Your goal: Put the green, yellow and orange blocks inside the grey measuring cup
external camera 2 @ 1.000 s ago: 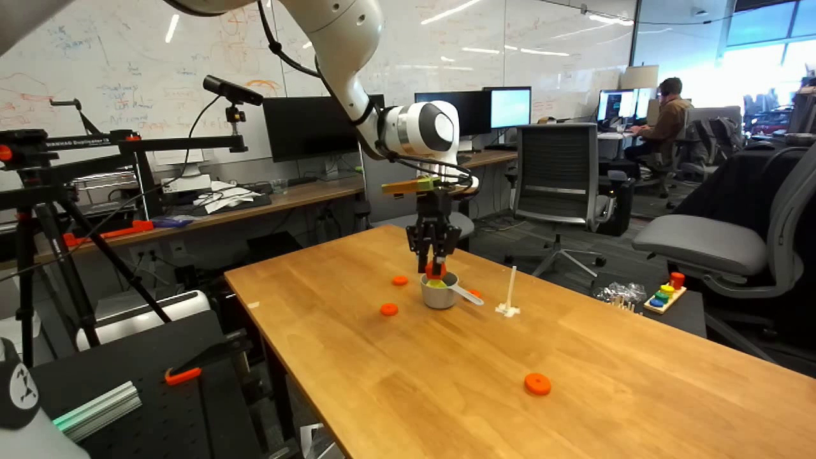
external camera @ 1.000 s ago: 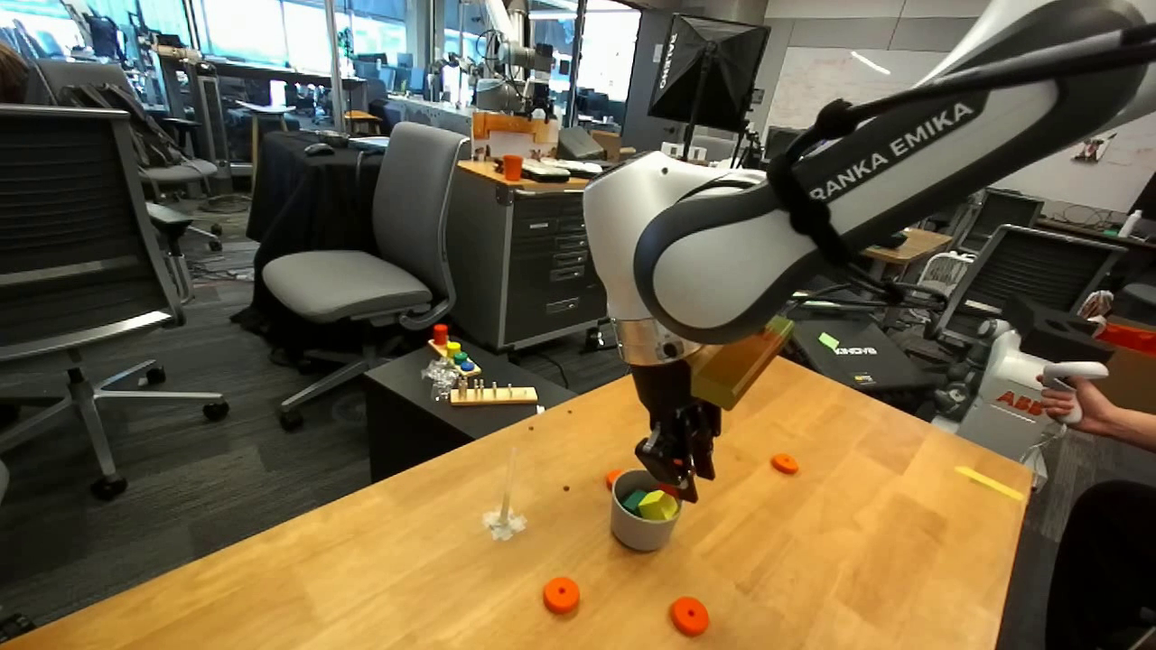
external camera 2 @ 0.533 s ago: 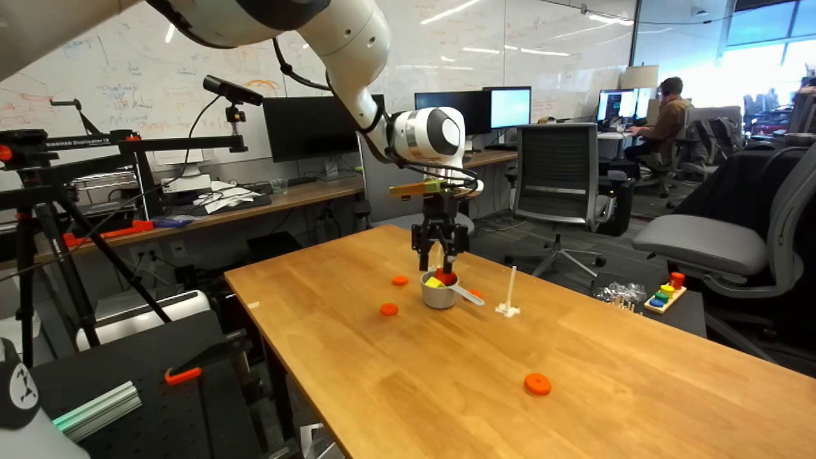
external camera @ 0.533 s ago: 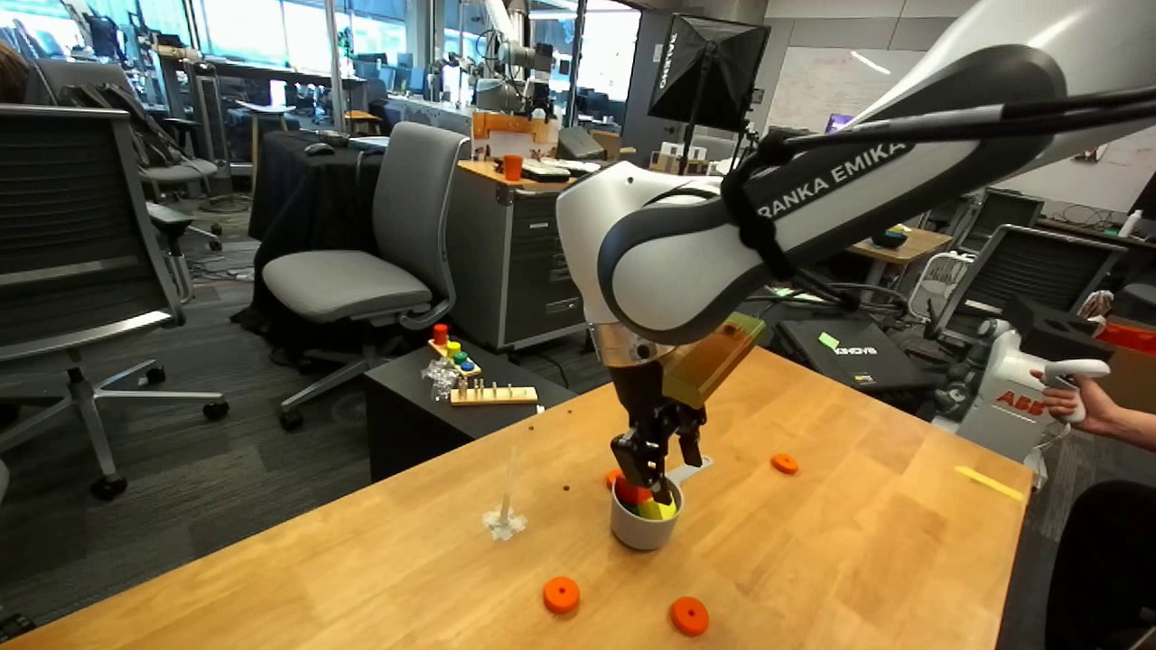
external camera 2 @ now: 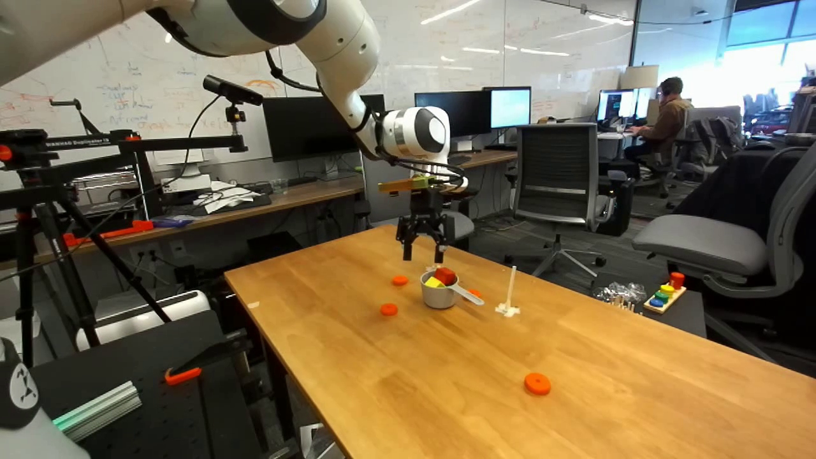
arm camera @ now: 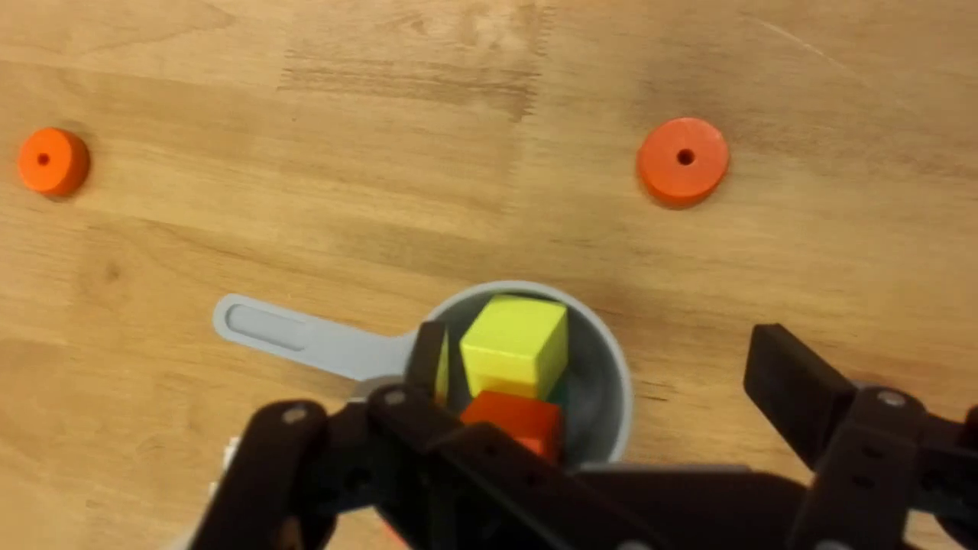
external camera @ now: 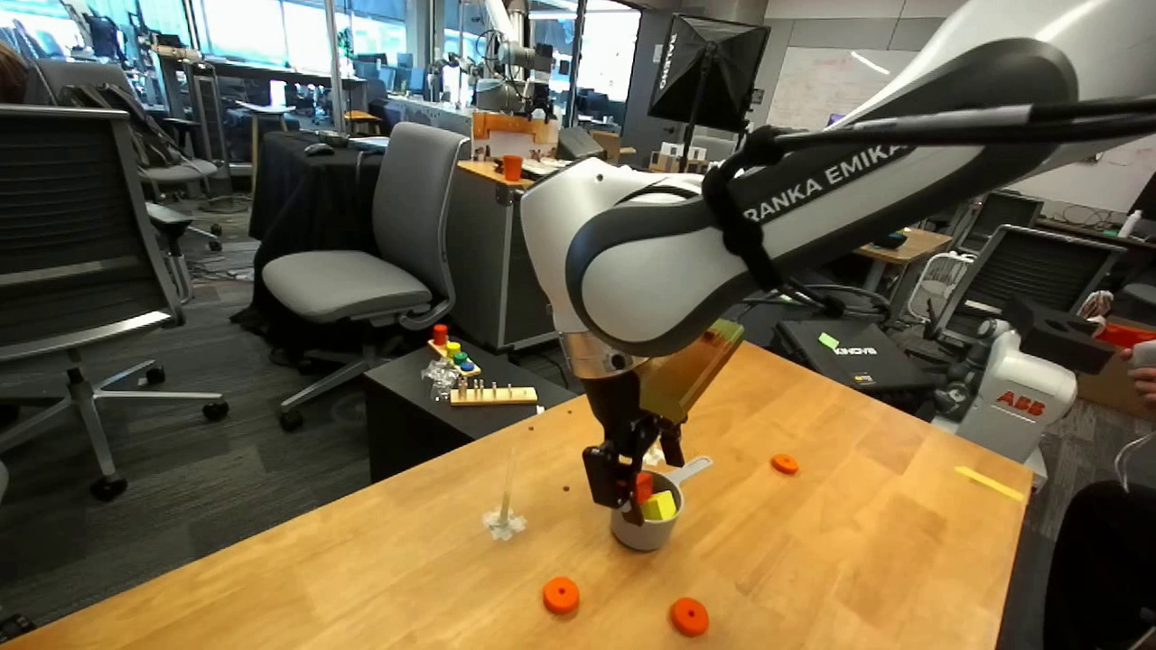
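Note:
The grey measuring cup (external camera 2: 440, 298) stands upright on the table, its flat handle (arm camera: 313, 336) sticking out to one side. Inside it, the wrist view shows a yellow block (arm camera: 510, 336) with an orange block (arm camera: 513, 411) against it. Only a dark sliver of a green block (arm camera: 561, 393) shows beneath them. My gripper (arm camera: 598, 355) is open with its fingers wide apart and holds nothing. One finger (arm camera: 425, 355) covers part of the cup's handle side; the other is out past the rim. In an exterior view the gripper (external camera 2: 423, 256) hangs just above and behind the cup.
Several flat orange discs lie around the cup, such as a disc (arm camera: 682, 162) in the wrist view and a disc (external camera 2: 537, 384) nearer the camera. A thin upright stick (external camera 2: 512, 287) is fixed to the table beside the cup. A stacking toy (external camera: 454, 352) sits off the table.
A second ago my gripper was closed on the orange block over the cup. It has opened, the block has dropped into the cup, and the gripper has shifted aside.

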`<state>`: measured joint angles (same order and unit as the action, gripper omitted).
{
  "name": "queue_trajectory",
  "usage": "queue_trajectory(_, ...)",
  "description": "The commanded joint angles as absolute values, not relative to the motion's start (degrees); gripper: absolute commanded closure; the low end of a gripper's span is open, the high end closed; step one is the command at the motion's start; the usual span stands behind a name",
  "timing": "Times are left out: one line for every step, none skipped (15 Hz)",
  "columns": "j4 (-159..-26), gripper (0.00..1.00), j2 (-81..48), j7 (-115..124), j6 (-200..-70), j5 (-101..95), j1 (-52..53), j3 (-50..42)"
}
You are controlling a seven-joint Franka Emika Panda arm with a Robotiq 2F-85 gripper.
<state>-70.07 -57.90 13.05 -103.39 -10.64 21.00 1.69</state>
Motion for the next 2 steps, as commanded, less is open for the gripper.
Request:
queue_trajectory(-69.6, 0.00, -57.9, 13.2, -102.7, -10.8, 21.8, 2.3)
queue_trajectory(-69.6, 0.00, -57.6, 13.2, -102.4, -10.9, 22.7, 2.4)
